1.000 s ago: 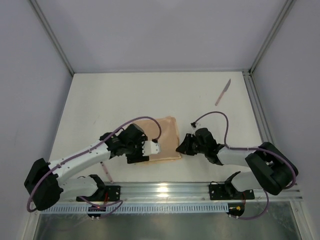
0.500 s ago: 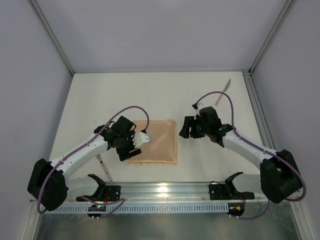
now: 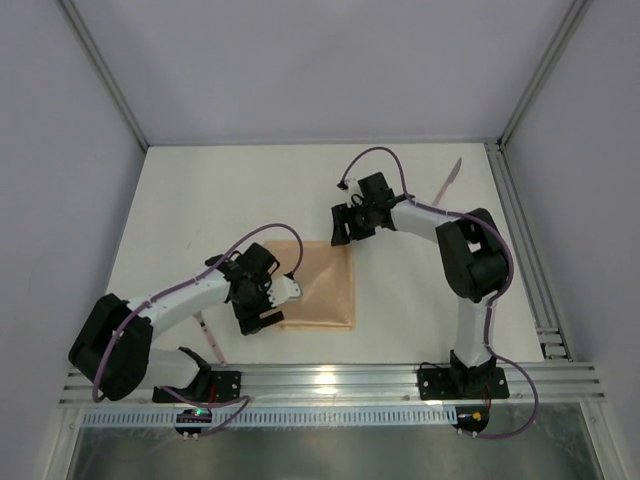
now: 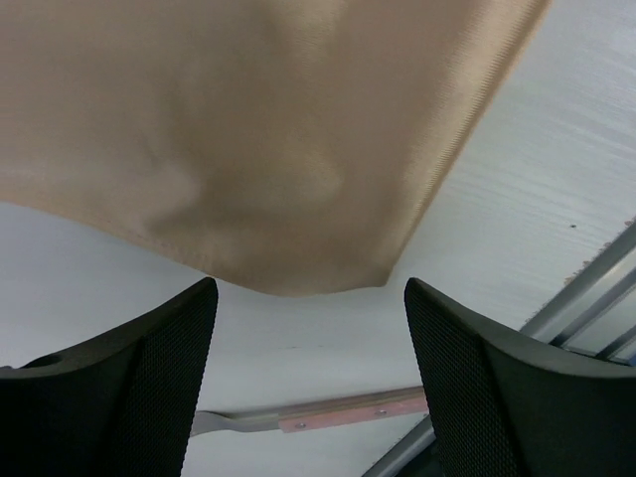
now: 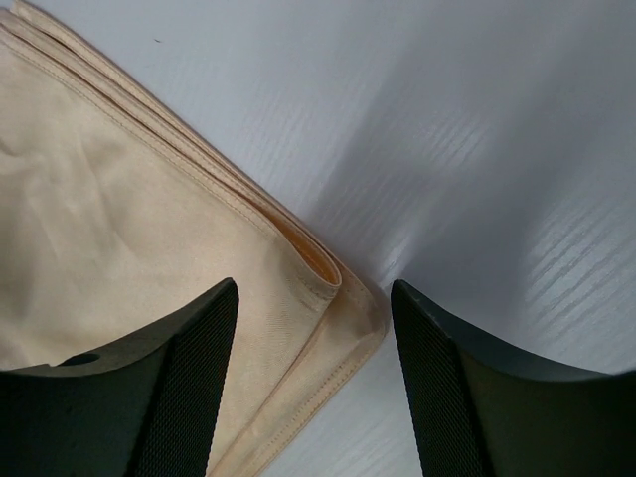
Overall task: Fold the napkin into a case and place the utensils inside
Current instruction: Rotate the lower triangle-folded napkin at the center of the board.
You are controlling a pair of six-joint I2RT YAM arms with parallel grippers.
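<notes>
1. Two utensils lie outside the folded napkin [image 3: 325, 285], on the bare surface [image 3: 250, 190]. The knife [image 3: 447, 185] is well off at the far right, and the fork [image 3: 207, 338] is near the napkin's near left corner, close to the left arm [image 3: 170, 305].
2. The napkin rests flat as a layered rectangle toward the front of the surface. The right wrist view shows stacked, hemmed edges at its corner, with a slight gap between the layers.
3. The left arm reaches in low from the left, its wrist at the napkin's near left edge. The left fingers [image 4: 109, 388] are spread wide and grip nothing. The napkin's corner lies just ahead between them, and the fork's pink handle shows on the surface nearer the camera.
4. The right arm [image 3: 430, 215] is stretched far out and bent leftward, its wrist at the napkin's far right corner. The right fingers [image 5: 169, 397] are also wide apart and empty, straddling that corner. Whether they touch the cloth cannot be told.
5. Half a second earlier the right wrist hovered to the right of the napkin, apart from it. It has since swung farther out and leftward to the corner. The left wrist has shifted only slightly along the left edge. A second ago both wrists sat close at the napkin's near part and the cloth looked more rumpled. The knife is where it was.
</notes>
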